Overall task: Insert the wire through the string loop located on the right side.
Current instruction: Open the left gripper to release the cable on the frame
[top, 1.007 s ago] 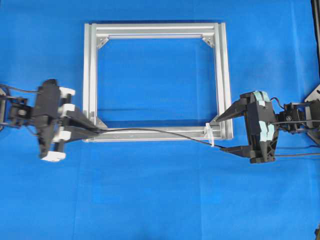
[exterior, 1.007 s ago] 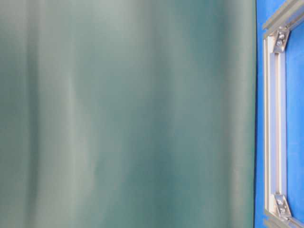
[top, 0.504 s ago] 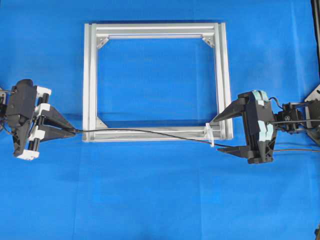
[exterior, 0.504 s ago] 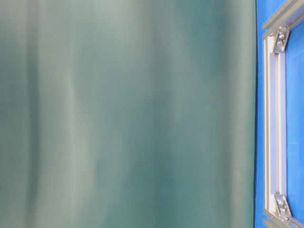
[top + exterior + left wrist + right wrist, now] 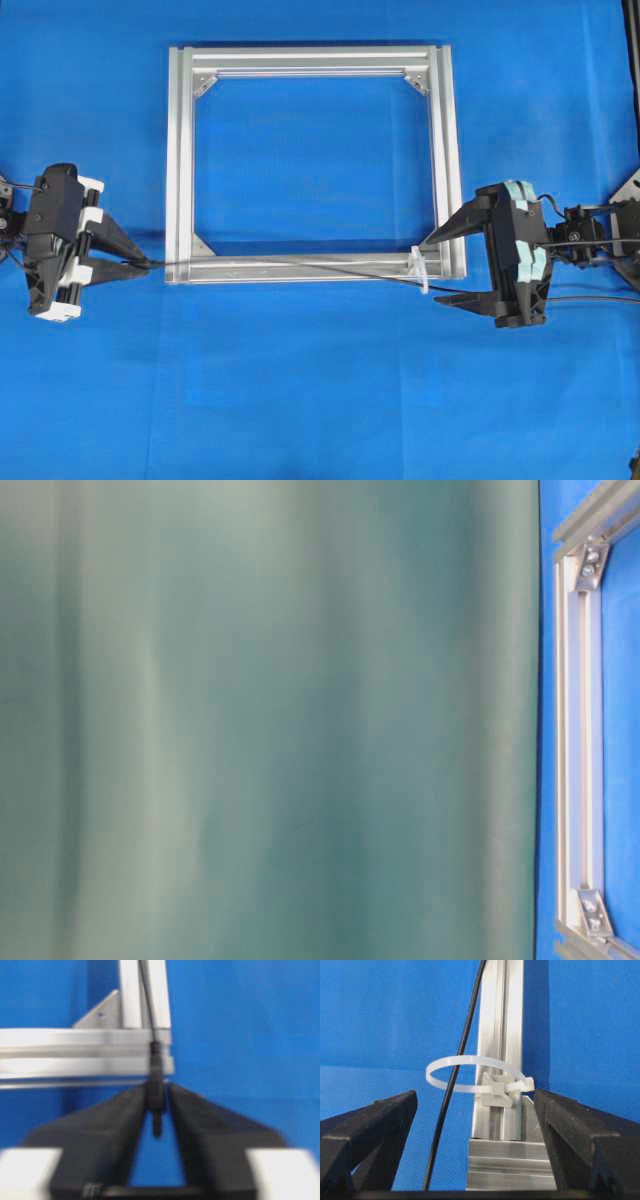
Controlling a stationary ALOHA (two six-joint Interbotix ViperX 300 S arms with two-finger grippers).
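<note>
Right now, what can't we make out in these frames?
- Table-level view: a blurred green surface fills it; only a strip of the aluminium frame shows, no arms.
- Left wrist view: motion blur; whether the left gripper actually pinches the plug tip is unclear.
- Right wrist view: the wire leaves the bottom edge.

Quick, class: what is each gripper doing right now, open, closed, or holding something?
Left gripper: the wire plug sits between its fingers; whether it is gripped cannot be told.
Right gripper: open, holding nothing, its fingers either side of the string loop.
</note>
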